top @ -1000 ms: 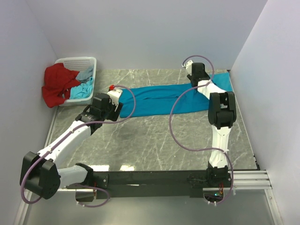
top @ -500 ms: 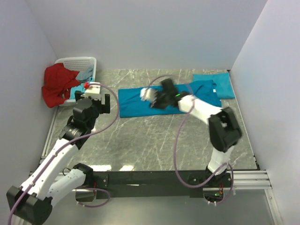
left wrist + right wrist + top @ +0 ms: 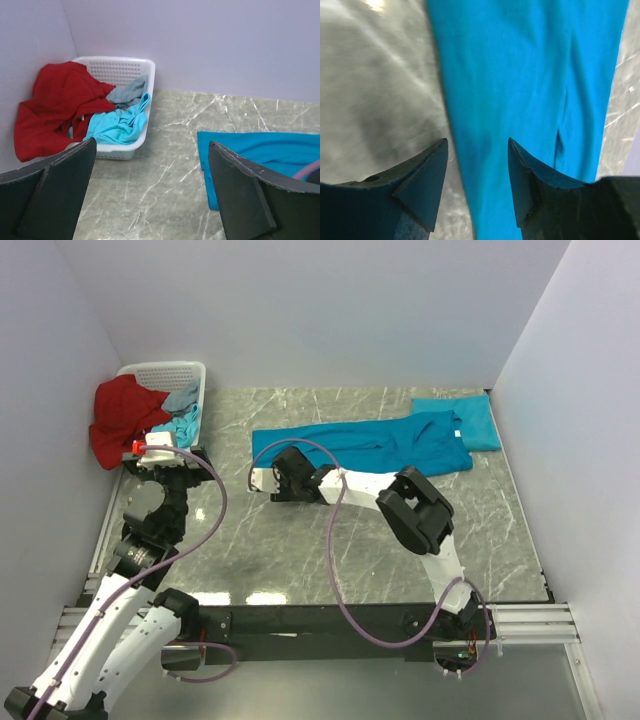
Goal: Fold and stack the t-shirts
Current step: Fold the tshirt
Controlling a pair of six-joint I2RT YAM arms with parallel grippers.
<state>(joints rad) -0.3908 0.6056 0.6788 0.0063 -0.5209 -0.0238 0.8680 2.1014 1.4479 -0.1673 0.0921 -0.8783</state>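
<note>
Worktop: we see a grey marbled worktop (image 3: 330, 550), closed in by pale walls on the left, far and right sides.
Long t-shirt: one teal-blue t-shirt (image 3: 360, 445) lies flat as a long strip across the far half of the worktop. It runs from left of centre towards the far right corner.
Folded t-shirt: a second teal-blue piece, the folded t-shirt (image 3: 478, 422), sits as a small rectangle in the far right corner. It meets the right end of the long strip, and we cannot tell whether the two overlap.
Right gripper: the right gripper (image 3: 477, 142) is at the left end of the long t-shirt, by its near edge, with its arm stretched across the worktop.
Right fingers: they are spread apart and pinch nothing. In the wrist view we see one over bare marble and the other over the cloth, with the shirt's edge running between them. We cannot tell whether they touch it.
Left gripper: the left gripper (image 3: 152, 150) is at the left edge of the worktop, near the basket and well apart from both t-shirts.
Left fingers: they are spread wide, with nothing between them.
Basket: a white perforated basket (image 3: 165, 370) stands in the far left corner.
Basket contents: a red cloth (image 3: 120, 415) spills over its left rim, beside a grey cloth (image 3: 182, 397) and a light-blue cloth (image 3: 185, 425).
</note>
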